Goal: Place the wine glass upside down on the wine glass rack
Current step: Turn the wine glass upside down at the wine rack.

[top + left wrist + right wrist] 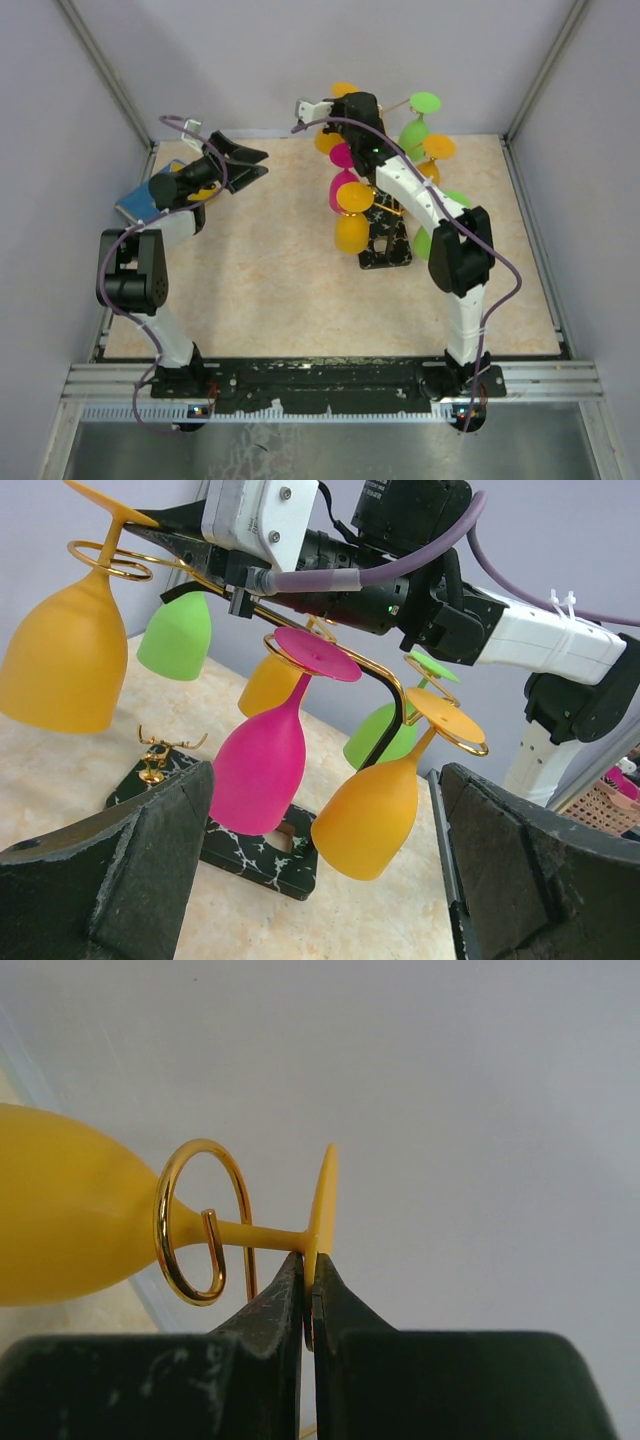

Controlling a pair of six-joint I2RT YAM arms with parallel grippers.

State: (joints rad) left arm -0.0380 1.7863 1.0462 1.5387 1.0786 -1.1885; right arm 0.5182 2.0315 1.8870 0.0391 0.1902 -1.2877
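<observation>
A yellow wine glass (60,1225) hangs upside down at the far side of the wine glass rack (385,245). Its stem runs through a gold spiral ring (195,1220). My right gripper (311,1280) is shut on the edge of the glass's foot disc (322,1200). From above, that gripper (335,97) is at the rack's back top, by the yellow foot (343,90). In the left wrist view the same glass (65,655) hangs at the upper left. My left gripper (255,165) stands open and empty left of the rack, its dark fingers (120,880) wide apart.
Other glasses hang upside down on the rack: a pink one (262,765), two orange ones (370,815) and two green ones (175,635) (385,735). The black marbled base (255,850) rests on the beige tabletop. A blue object (140,200) lies under the left arm.
</observation>
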